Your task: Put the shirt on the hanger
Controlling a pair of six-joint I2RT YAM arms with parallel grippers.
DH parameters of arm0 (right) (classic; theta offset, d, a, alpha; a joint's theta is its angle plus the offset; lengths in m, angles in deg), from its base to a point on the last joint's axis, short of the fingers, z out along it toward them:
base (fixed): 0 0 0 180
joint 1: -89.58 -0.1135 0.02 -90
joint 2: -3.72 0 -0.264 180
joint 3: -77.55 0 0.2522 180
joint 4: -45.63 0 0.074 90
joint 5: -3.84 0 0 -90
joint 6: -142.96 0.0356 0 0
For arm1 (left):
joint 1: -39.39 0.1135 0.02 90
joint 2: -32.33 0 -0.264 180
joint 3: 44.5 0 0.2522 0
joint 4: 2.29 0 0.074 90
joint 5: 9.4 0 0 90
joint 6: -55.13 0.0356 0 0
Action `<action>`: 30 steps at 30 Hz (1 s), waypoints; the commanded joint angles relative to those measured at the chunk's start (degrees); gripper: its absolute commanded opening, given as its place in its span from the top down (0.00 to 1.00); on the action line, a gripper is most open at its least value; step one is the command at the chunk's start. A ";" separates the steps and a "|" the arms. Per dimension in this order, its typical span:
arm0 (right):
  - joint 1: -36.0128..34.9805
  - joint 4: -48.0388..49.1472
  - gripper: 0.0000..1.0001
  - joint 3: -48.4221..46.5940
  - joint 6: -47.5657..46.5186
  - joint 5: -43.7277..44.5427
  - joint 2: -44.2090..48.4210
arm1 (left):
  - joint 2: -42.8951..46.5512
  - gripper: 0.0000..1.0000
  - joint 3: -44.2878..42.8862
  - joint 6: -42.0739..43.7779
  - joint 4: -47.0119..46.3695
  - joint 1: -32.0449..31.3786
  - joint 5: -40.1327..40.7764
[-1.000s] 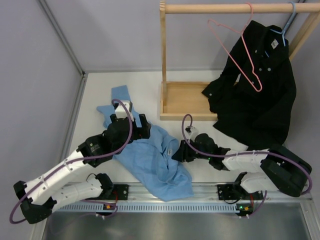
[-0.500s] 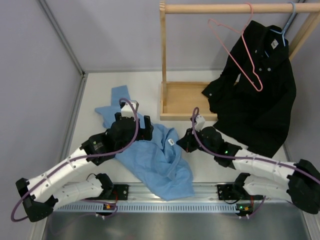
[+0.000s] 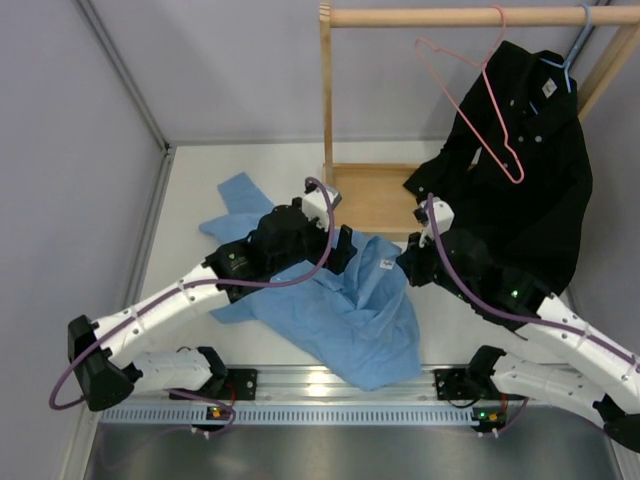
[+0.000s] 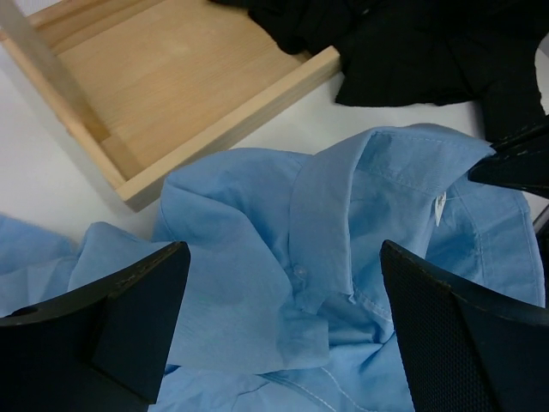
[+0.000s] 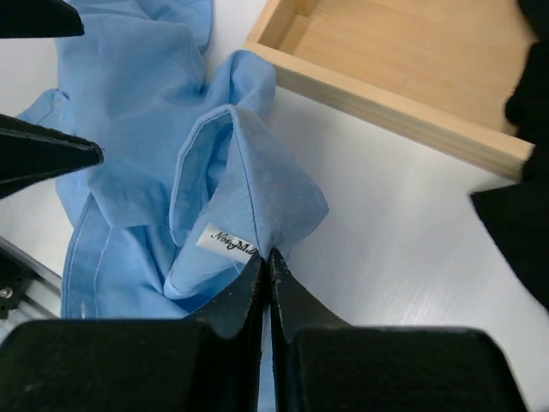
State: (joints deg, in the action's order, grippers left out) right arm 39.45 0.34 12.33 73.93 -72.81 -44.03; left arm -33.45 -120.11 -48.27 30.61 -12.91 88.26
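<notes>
The light blue shirt (image 3: 340,310) lies crumpled on the white table in front of the wooden rack base. My right gripper (image 3: 405,268) is shut on the shirt's collar edge (image 5: 257,210) near its white label and holds it raised. My left gripper (image 3: 335,245) is open above the collar and button placket (image 4: 334,232), its fingers (image 4: 129,318) spread on either side, holding nothing. The pink wire hanger (image 3: 478,95) hangs by its hook from the wooden rail at top right, in front of the black shirt.
A wooden rack with a rail (image 3: 470,16), an upright post and a tray base (image 3: 375,200) stands at the back. A black collared shirt (image 3: 520,190) hangs there on a pale blue hanger (image 3: 572,50). Grey walls close the left and back.
Both arms have moved away from me and to the right. My right gripper has dragged the shirt's collar toward the rack base. My left gripper has followed over the shirt.
</notes>
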 commanded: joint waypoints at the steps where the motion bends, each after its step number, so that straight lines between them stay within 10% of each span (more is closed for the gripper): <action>1: 0.47 -11.71 1.00 -5.66 -2.51 6.78 1.25 | -2.85 0.05 -3.37 2.95 -6.92 -0.96 -6.69; 23: 0.47 -10.48 1.00 -11.29 -4.27 5.99 0.99 | -15.43 0.21 1.55 -7.60 -18.61 -5.45 -5.03; 28: 0.47 -8.99 1.00 -13.83 -6.11 3.10 1.43 | -14.83 0.93 0.68 -5.93 -17.38 -5.71 8.81; 30: 0.38 -8.20 1.00 -17.95 -8.74 0.73 0.38 | -11.05 1.00 -2.48 -4.18 -14.93 -5.89 12.36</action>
State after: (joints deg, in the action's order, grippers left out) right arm 39.47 -11.07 1.48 68.91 -69.03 -43.55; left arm -49.45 -118.66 -54.28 17.19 -18.61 91.63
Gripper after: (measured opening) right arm 0.005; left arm 0.033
